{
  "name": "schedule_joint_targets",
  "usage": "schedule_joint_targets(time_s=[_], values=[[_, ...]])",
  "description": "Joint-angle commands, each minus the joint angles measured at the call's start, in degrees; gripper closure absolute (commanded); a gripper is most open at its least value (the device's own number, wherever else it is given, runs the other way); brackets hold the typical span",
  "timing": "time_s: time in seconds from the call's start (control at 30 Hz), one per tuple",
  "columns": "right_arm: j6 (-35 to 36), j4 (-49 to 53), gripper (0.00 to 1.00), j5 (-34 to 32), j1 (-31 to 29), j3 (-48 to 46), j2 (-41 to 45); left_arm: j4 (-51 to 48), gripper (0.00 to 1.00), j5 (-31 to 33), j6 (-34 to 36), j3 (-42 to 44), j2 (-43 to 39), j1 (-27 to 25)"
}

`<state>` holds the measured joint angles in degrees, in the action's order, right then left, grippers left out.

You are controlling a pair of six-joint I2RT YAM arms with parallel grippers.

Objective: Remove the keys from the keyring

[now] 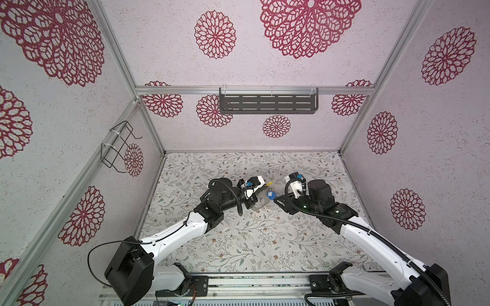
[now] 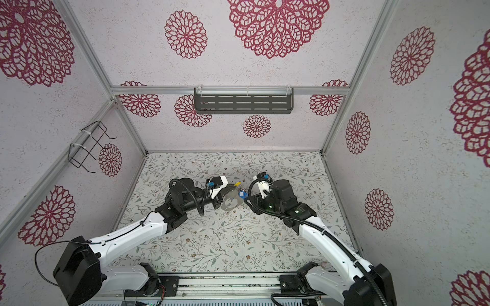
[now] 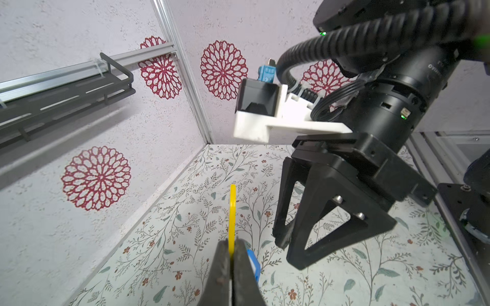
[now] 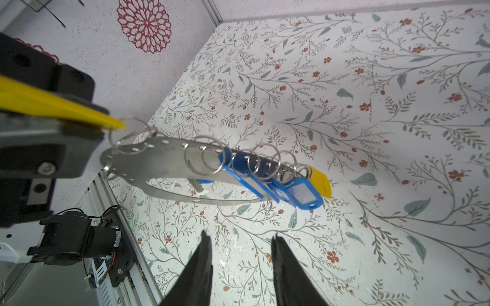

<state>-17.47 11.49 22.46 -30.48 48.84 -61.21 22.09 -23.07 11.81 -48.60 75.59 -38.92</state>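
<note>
Left gripper [image 3: 231, 242] pinches a yellow tag [image 3: 232, 209] looped to one end of the keyring [image 4: 164, 159], holding it aloft so blue tags [image 4: 305, 194] dangle free at its other end, where the right gripper [image 4: 240, 235] hovers, spread and empty.

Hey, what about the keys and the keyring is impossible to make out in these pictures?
- Right wrist view: the blue keys overlap one another, so their count is unclear. In both top views they are too small to count.
- Left wrist view: the keyring is hidden behind the shut left gripper, which clamps the yellow key.
- Right wrist view: any writing in the label window is too blurred to read.
</note>
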Motion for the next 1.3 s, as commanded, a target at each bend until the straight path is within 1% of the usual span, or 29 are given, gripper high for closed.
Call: schedule_joint_targets(time_s=[0.0, 0.2, 0.3, 0.53, 0.73, 0.9, 0.97, 1.0, 1.07, 1.13, 1.23, 1.27], values=[[0.6, -0.2, 0.60, -1.0, 0.6, 3.2, 2.8, 3.1, 1.00, -4.8, -4.6, -1.3, -1.2, 1.3], [3.1, -2.4, 0.64, 0.1, 0.7, 5.6, 5.9, -2.9, 1.00, -7.7, -3.6, -2.7, 0.5, 1.6], [4.8, -3.9, 0.64, 2.6, 0.7, 6.4, 6.2, -5.4, 1.00, -10.5, -3.9, -3.7, 2.0, 1.8], [7.6, -5.8, 0.55, 8.9, 0.6, 6.6, 5.3, -6.7, 1.00, -13.6, -5.1, -4.9, 3.4, 2.2], [8.4, -5.6, 0.53, 9.5, 0.6, 7.1, 3.0, -7.5, 1.00, -14.9, -5.4, -6.0, 3.7, 2.2], [8.0, -6.0, 0.53, 10.4, 0.5, 7.1, 1.7, -7.9, 1.00, -15.3, -5.7, -6.5, 3.7, 2.2], [7.9, -6.3, 0.55, 10.3, 0.5, 7.2, 1.6, -8.1, 1.00, -15.5, -5.7, -6.5, 3.7, 2.2], [7.8, -6.5, 0.57, 10.2, 0.4, 7.1, 1.5, -8.3, 1.00, -15.7, -5.7, -6.6, 3.8, 2.2], [7.7, -6.7, 0.64, 9.8, 0.5, 7.2, 1.6, -8.8, 1.00, -16.1, -5.7, -6.8, 4.0, 2.2], [7.6, -6.8, 0.74, 9.5, 0.5, 7.1, 1.6, -9.6, 1.00, -16.2, -5.4, -7.1, 4.3, 2.2], [7.4, -6.9, 0.81, 9.5, 0.4, 7.2, 1.3, -10.2, 1.00, -16.5, -5.3, -7.4, 4.4, 2.2], [7.4, -6.9, 0.81, 9.7, 0.5, 7.2, 1.3, -10.1, 1.00, -16.6, -5.3, -7.4, 4.5, 2.2]])
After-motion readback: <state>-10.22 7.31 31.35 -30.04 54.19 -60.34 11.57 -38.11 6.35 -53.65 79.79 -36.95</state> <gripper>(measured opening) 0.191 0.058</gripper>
